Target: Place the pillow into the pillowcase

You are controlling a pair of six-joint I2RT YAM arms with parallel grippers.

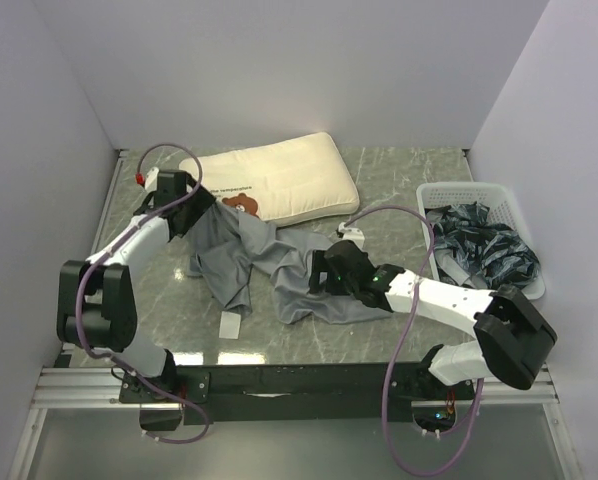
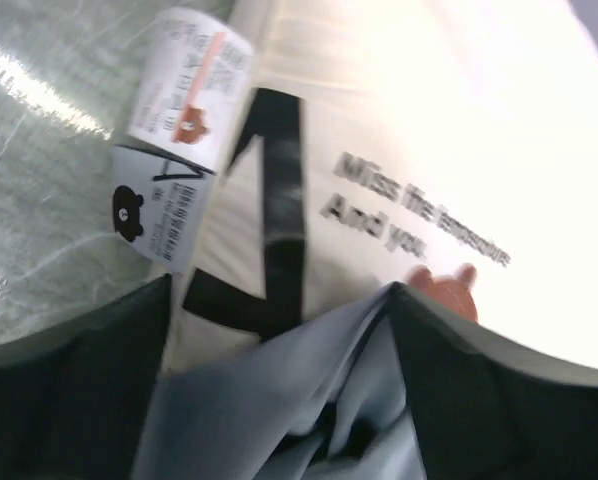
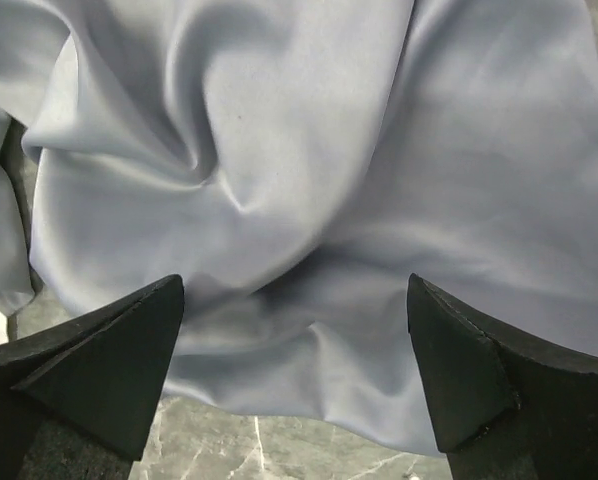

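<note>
The cream-white pillow point(image 1: 279, 180) lies at the back of the table, its bear face point(image 1: 241, 204) at the near left end. Up close, the pillow point(image 2: 459, 130) shows black lettering, and paper tags point(image 2: 179, 120) hang off its edge. The grey pillowcase point(image 1: 269, 262) lies crumpled in front of it, one end raised to my left gripper point(image 1: 192, 207). In the left wrist view my left gripper point(image 2: 279, 300) stands wide apart with grey pillowcase point(image 2: 279, 400) bunched between its fingers. My right gripper point(image 3: 295, 285) is open just above the pillowcase point(image 3: 309, 150) near its right edge.
A white basket point(image 1: 434, 195) holding dark patterned cloth point(image 1: 484, 250) stands at the right. A small white tag point(image 1: 232, 326) of the pillowcase lies on the marble table point(image 1: 399, 190). White walls close in the left, back and right sides.
</note>
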